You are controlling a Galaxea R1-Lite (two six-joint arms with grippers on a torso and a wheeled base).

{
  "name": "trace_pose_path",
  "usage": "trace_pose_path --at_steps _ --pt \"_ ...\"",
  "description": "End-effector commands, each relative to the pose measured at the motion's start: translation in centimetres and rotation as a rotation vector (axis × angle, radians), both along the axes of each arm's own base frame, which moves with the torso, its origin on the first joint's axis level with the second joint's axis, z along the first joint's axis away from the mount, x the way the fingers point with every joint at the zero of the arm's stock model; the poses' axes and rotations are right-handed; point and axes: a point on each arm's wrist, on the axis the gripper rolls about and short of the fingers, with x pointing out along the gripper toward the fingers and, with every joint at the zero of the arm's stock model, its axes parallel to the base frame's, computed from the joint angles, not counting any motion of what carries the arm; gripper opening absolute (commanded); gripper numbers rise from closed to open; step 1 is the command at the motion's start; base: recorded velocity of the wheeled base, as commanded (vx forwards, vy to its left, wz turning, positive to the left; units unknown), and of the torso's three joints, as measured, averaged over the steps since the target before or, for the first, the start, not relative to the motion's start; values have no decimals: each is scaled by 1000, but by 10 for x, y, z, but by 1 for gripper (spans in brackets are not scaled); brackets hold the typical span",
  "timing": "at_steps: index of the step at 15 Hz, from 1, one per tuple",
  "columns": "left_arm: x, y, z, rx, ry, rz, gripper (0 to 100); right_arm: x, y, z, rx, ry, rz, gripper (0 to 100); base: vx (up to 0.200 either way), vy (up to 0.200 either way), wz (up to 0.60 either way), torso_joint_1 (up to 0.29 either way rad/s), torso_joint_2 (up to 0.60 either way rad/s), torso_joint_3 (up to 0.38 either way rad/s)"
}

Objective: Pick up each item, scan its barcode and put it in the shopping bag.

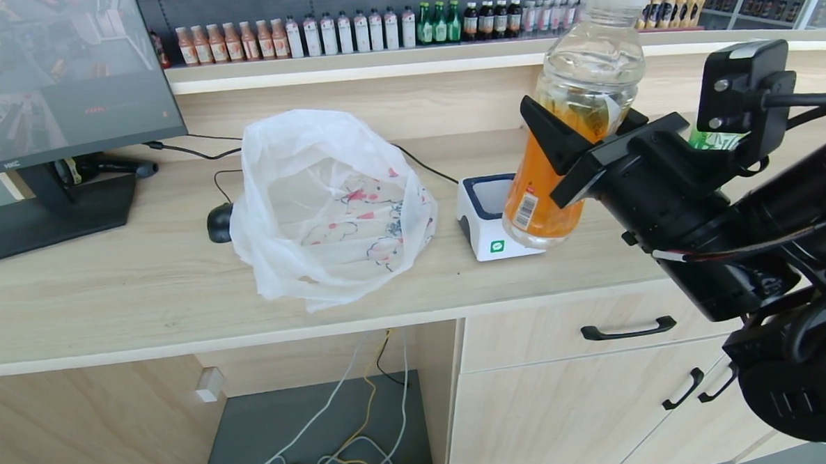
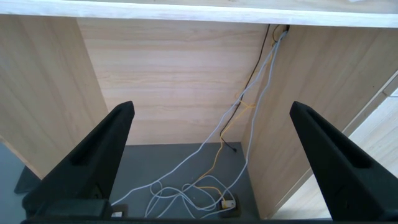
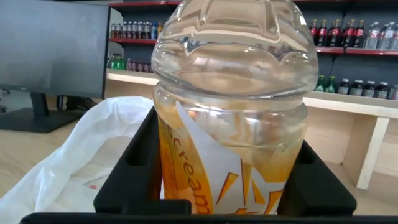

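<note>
The right arm comes in from the right side of a pale wooden counter (image 1: 109,287), its wrist angled up and toward the left. The right gripper (image 1: 581,116) has its two black fingers clamped on either side of a clear plastic bottle (image 1: 557,184) of orange drink, gripping it about halfway up. The bottle is held off the counter, cap uppermost and leaning slightly to the right. Its base hangs at the right edge of a small white barcode scanner (image 1: 486,222) – whether the two touch cannot be told. A barcode label low on the bottle faces forward and left.

Just left of the scanner, an open white plastic shopping bag (image 1: 328,201) with a red and blue print sits on the counter, its mouth gaping upward. A black mouse (image 1: 219,223) lies against the bag's left side, and a monitor (image 1: 57,73) stands at the far left.

The left arm is held low – its gripper (image 2: 211,107) has its fingers spread wide apart, holding nothing, and points into the recess under the counter, where loose cables (image 2: 205,186) trail down to the floor.
</note>
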Motion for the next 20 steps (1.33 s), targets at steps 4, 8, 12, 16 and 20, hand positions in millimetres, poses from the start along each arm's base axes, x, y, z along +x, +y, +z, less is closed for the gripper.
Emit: trace_pose_path --at_steps 4,8,12,16,20 --pt "0 0 0 0 -1 0 100 9 0 0 7 -1 -21 0 0 0 0 0 0 0" --pt "0 0 0 -1 -1 0 100 12 2 0 10 -7 -21 0 0 100 0 1 1 1" --pt "0 0 0 -3 -1 0 100 13 2 0 10 -7 -21 0 0 200 0 5 5 0" --pt "0 0 0 -3 -1 0 100 11 1 1 12 -7 -20 0 0 200 0 1 7 0" --pt "0 0 0 -6 -1 0 100 11 1 1 10 -7 -21 0 0 200 0 2 2 2"
